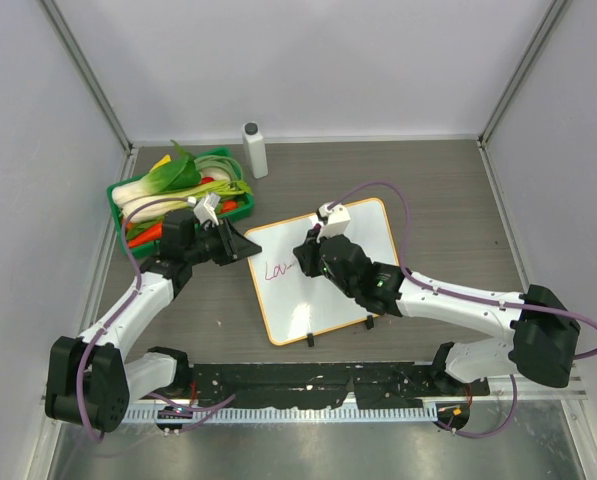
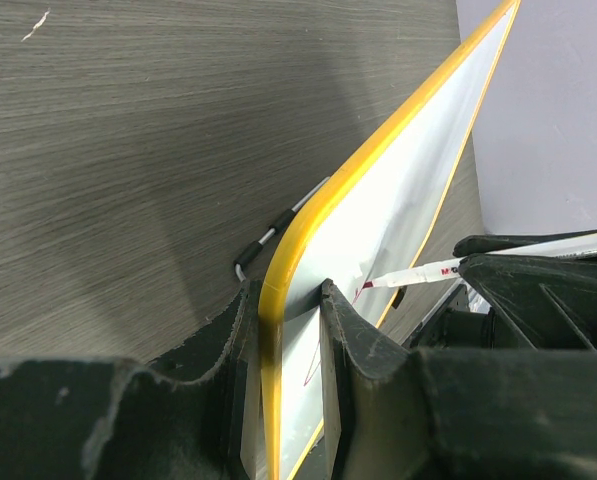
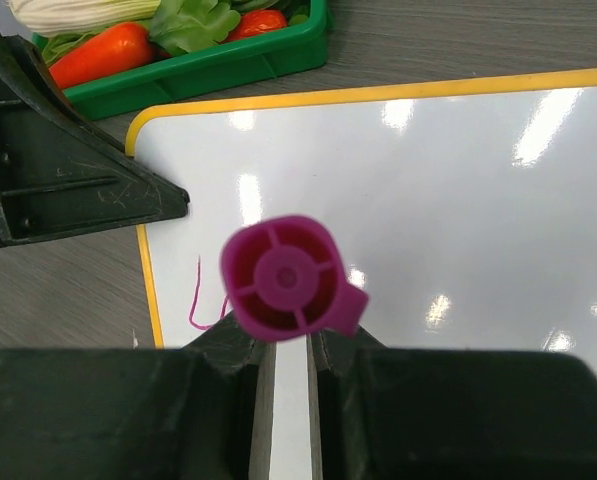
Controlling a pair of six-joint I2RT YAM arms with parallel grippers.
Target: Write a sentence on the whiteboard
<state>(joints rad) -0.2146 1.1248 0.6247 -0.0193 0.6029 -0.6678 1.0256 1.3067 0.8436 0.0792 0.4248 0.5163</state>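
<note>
Left fingers (image 2: pixel 358 350) pinch the whiteboard (image 1: pixel 303 305) at its far-left corner, mid-tabletop (image 1: pixel 438 200); right fingers (image 3: pixel 223 355) clamp the marker (image 3: pixel 286 278) at the started sentence (image 1: pixel 278 269). If your pinch slips, the board shifts and strokes skew.

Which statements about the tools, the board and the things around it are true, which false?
1. The left tool clamps the edge of the rectangular white whiteboard with the orange frame. True.
2. The right tool holds a black pen. False: it holds a magenta plastic marker.
3. Thin pink handwriting sits at the board's end near the left tool. True.
4. The green plastic tray is empty. False: vegetables lie in it.
5. The white bottle with grey cap lies on the whiteboard. False: it stands on the table, beside the tray.
</note>
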